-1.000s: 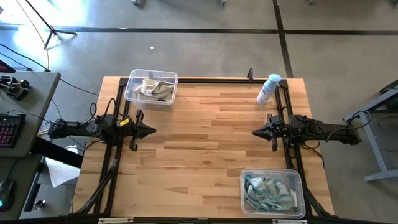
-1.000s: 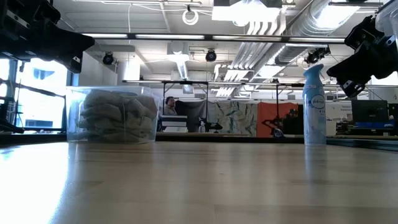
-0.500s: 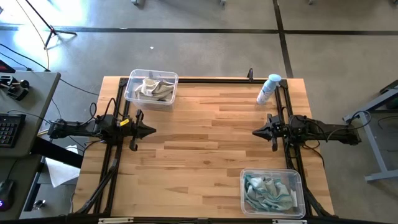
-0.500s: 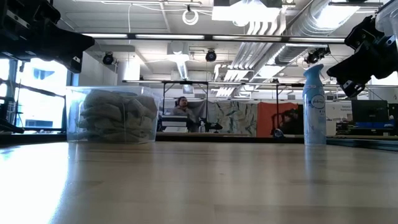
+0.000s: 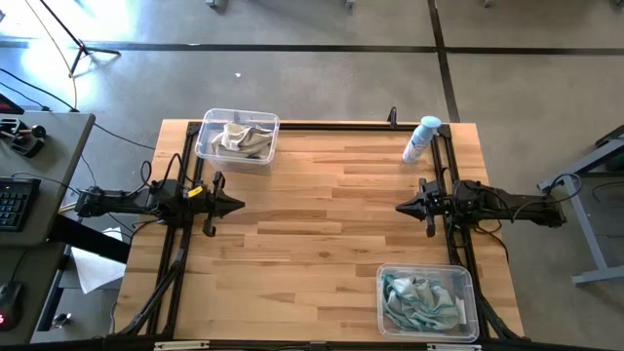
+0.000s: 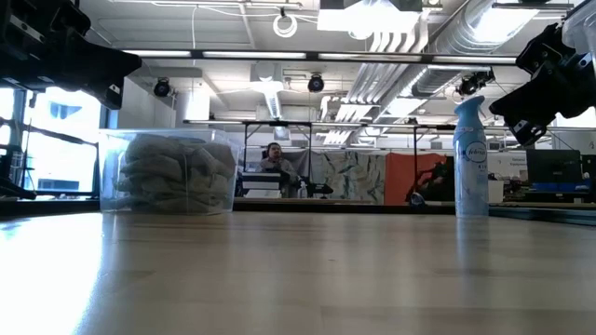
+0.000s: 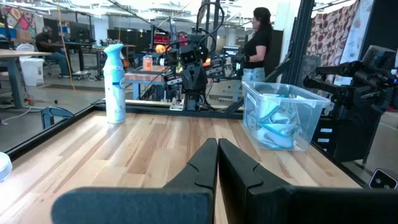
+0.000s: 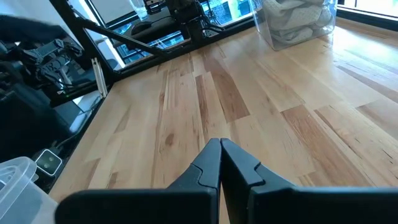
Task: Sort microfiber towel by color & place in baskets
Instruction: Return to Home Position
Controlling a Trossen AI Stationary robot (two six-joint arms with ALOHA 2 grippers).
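A clear basket (image 5: 237, 138) at the table's far left holds beige-grey microfiber towels (image 5: 239, 137), which fill it in the low view (image 6: 177, 175) and the right wrist view (image 8: 297, 18). A second clear basket (image 5: 427, 300) at the near right holds teal-blue towels (image 5: 419, 302), also seen in the left wrist view (image 7: 277, 121). My left gripper (image 5: 240, 205) is shut above the table's left edge and points toward the middle. My right gripper (image 5: 399, 207) is shut above the right edge, facing it. Neither touches anything.
A white spray bottle with a blue cap (image 5: 421, 138) stands at the far right corner. Bare wood (image 5: 322, 224) lies between the two grippers. A black frame (image 5: 341, 124) runs along the table's far edge and sides. A person (image 7: 256, 43) stands beyond the table.
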